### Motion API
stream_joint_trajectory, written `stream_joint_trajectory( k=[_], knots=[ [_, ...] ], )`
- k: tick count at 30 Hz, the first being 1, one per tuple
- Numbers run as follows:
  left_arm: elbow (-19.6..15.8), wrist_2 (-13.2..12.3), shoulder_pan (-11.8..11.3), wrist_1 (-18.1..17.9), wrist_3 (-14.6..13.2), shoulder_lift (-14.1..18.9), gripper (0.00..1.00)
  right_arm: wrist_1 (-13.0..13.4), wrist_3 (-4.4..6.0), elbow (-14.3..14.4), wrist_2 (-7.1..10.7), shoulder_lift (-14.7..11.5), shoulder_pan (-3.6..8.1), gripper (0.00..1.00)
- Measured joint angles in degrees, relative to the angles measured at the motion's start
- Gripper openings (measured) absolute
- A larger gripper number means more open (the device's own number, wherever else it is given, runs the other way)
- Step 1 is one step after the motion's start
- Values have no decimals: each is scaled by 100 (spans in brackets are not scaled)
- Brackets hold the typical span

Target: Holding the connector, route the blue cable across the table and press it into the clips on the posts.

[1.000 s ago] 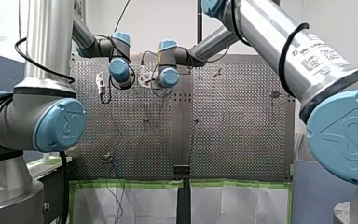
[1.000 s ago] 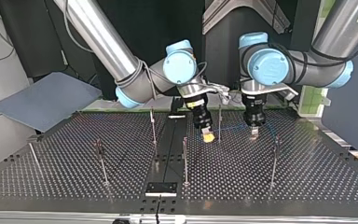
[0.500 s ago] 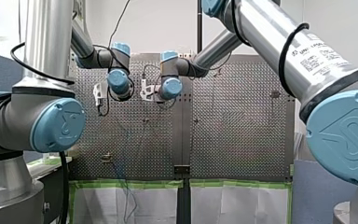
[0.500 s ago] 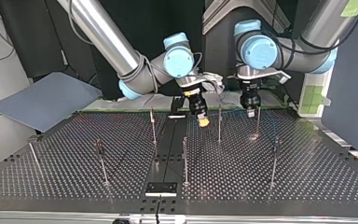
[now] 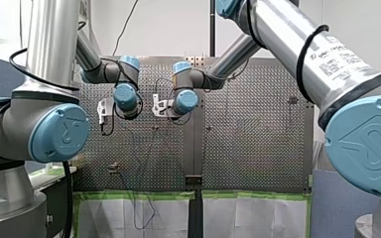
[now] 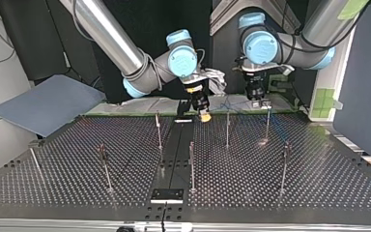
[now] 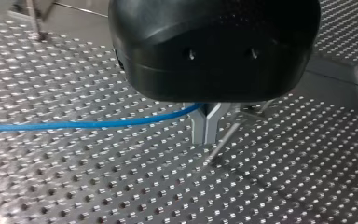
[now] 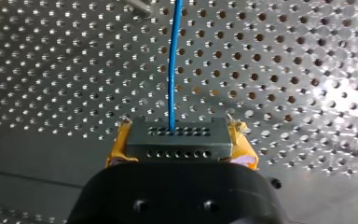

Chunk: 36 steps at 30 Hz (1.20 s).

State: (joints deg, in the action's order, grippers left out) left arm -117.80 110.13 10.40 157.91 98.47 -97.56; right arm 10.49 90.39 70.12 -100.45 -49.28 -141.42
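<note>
The yellow-padded fingers [image 8: 242, 149] of my right gripper [image 8: 179, 123] are clamping the grey connector [image 8: 177, 140] from both sides, as you are seeing in the right wrist view. The blue cable [image 8: 171, 60] is running straight out of the connector's face, away from the gripper, over the perforated table [image 8: 284, 70].

The metal fingers [image 7: 198, 128] of my left gripper [image 7: 205, 140] are pressing together. The cable is entering between them close under the black gripper body, so they are pinching it further along its run. From there it is stretching off sideways over the holes. A thin post [image 7: 224, 139] is standing just ahead of those fingers.

If you are checking the top view, both grippers are hanging close to the table's edge on the arms' side. My right one is near the middle seam and my left one is further towards that view's right. The other posts [image 6: 192, 164] are standing spread across the table towards the opposite edge, where a black plate [image 6: 166, 195] is lying at the middle. A grey-blue sheet [image 6: 43, 104] is lying beyond the table's corner at that view's left.
</note>
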Motion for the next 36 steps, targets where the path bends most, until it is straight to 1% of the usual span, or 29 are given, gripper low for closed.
stream_joint_trajectory(
  k=[6, 10, 14, 19, 22, 25, 28, 33, 36],
  knots=[
    [-46, -82, 70, -235, -49, -278, 0, 19, -8, 214, -1, 2, 11, 0],
    [-78, -89, 100, -452, -28, -499, 0, 21, -12, 265, 38, 2, 11, 0],
    [-87, -83, 103, -668, 48, -715, 0, 23, -5, 318, 52, 4, 15, 0],
    [-90, -144, 94, -932, 113, -982, 0, 25, 23, 366, 71, 6, 57, 0],
    [-91, -182, 79, -1058, 156, -1052, 0, 39, 50, 373, 118, 9, 87, 0],
    [-92, -240, 45, -1162, 185, -1079, 0, 53, 80, 375, 217, 18, 124, 0],
    [-88, -305, 5, -1255, 201, -1131, 0, 63, 101, 374, 253, 34, 158, 0],
    [-74, -386, -45, -1461, 212, -1302, 0, 75, 117, 376, 327, 184, 233, 0],
    [-40, -435, -74, -1541, 218, -1335, 0, 83, 125, 374, 397, 260, 261, 0]
  ],
)
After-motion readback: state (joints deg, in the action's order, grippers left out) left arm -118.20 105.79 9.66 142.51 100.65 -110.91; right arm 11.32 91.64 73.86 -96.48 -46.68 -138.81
